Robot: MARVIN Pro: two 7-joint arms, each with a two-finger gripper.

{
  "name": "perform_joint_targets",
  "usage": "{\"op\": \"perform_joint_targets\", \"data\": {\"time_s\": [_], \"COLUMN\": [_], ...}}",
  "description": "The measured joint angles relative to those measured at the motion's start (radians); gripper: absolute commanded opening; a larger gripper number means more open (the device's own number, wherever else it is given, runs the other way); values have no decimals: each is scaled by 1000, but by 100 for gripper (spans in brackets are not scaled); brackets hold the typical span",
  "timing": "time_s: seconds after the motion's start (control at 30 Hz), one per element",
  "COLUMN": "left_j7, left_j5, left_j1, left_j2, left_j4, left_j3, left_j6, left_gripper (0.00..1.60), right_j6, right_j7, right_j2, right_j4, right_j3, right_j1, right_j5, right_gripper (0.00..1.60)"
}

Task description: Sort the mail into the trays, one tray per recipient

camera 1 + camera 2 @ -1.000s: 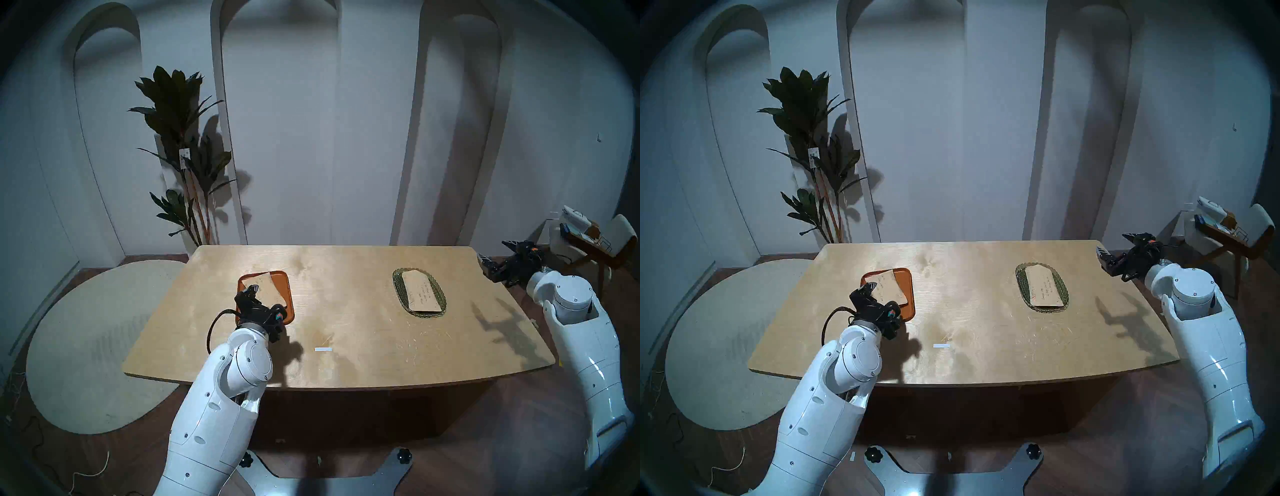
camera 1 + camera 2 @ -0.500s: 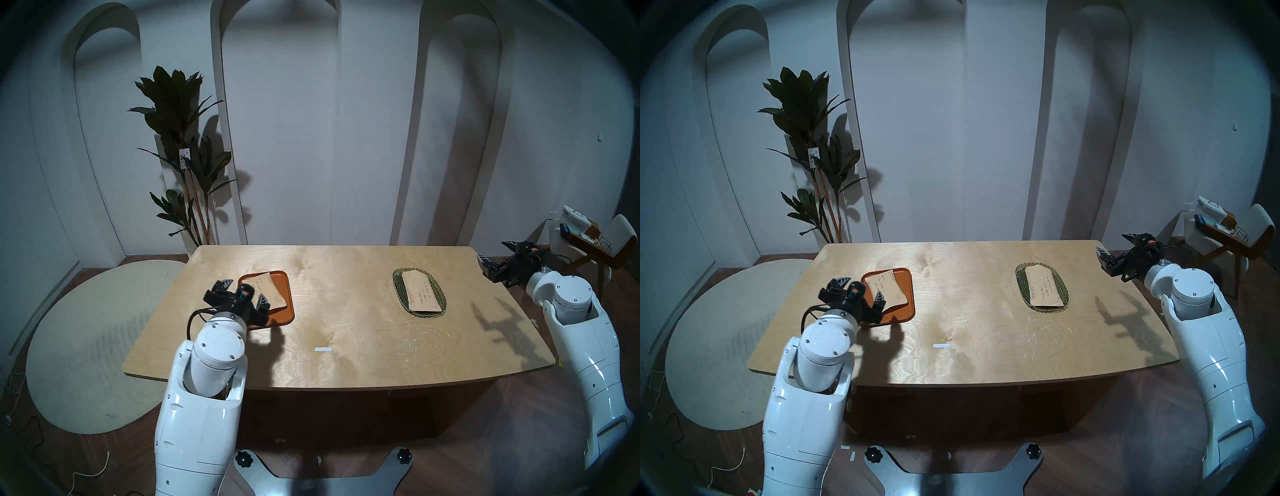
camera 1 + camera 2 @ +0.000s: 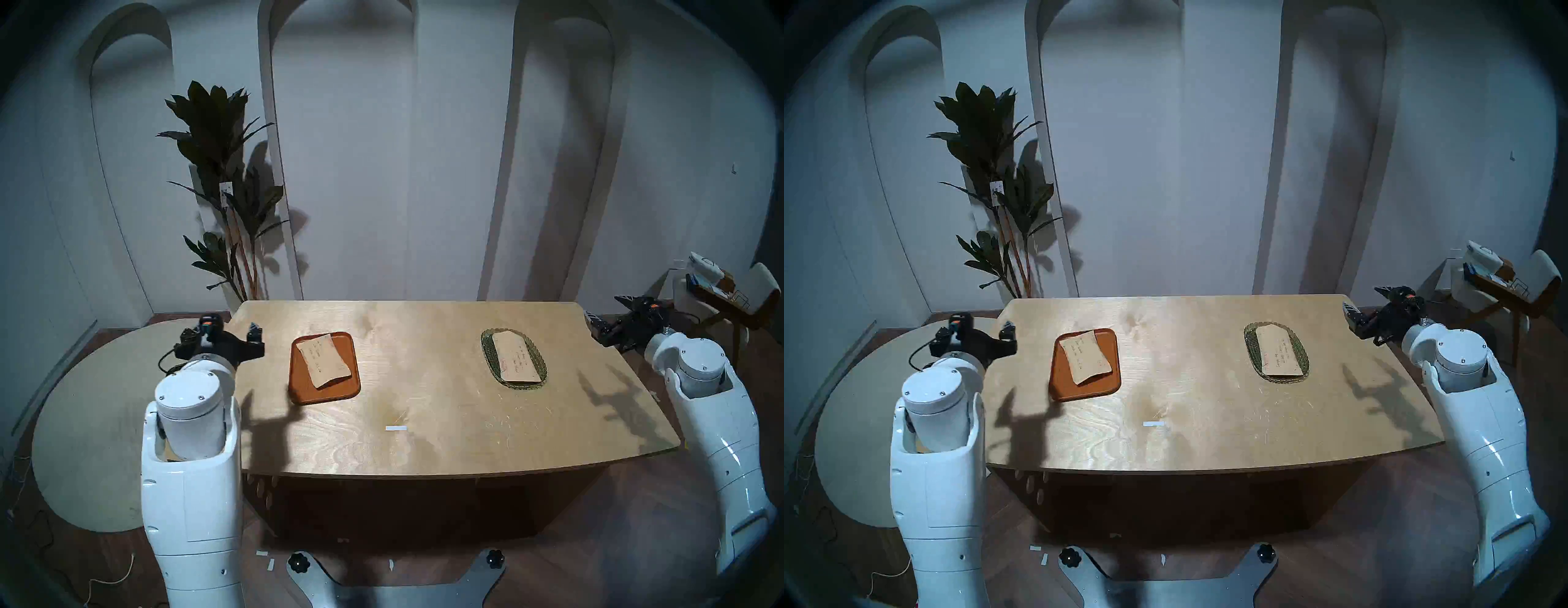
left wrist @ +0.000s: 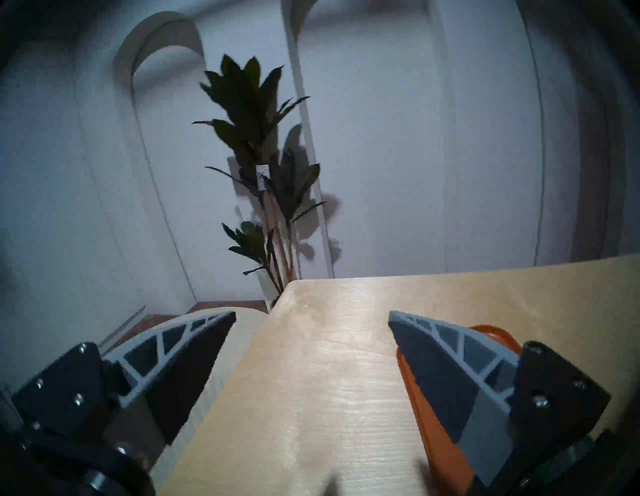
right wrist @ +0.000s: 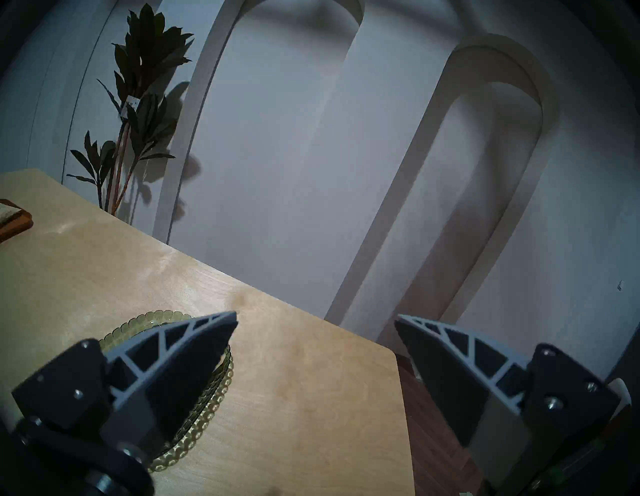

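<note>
The left gripper (image 3: 231,335) has let go and swung back to the left of frame, jaws spread and empty, off the orange-brown tray (image 3: 305,392) where one kraft envelope (image 3: 323,360) now lies. The other envelope (image 3: 515,356) rests in the green glass dish (image 3: 488,346); the right gripper (image 3: 604,316) hangs open at right. Sorting looks finished.

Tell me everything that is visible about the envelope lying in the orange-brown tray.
The tan kraft paper envelope is rectangular and lies flat inside the flat orange-brown tray, turned at a slant to the tray's sides. Dark handwritten lines run across its face; they are too small to read. Its near edge casts a shadow on the tray, so it may be slightly raised there. Only the tray touches it. The left gripper is open, off to the tray's left, apart from the envelope.
</note>
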Motion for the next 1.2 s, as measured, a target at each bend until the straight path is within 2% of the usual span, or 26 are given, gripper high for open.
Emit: {"op": "perform_joint_targets", "data": {"time_s": [0.13,0.37,0.9,1.2], "left_j7": [19,54,105,125], "left_j5": [-59,-124,-176,-186], "left_j1": [-38,-102,-237,-281], "left_j2": [6,44,107,118], "left_j4": [51,145,338,373], "left_j3": [-66,-101,-42,-27], "left_j6": [-4,-19,-46,-64], "left_gripper": [160,160,160,160], "right_j6": [0,0,0,0], "right_j7": [0,0,-1,-1], "right_j2": [1,2,3,4], "right_j4": [0,0,0,-1], "right_j3": [0,0,-1,-1], "right_j1": [0,0,0,-1], "right_j5": [0,1,3,3], "right_gripper": [160,160,160,160]}}
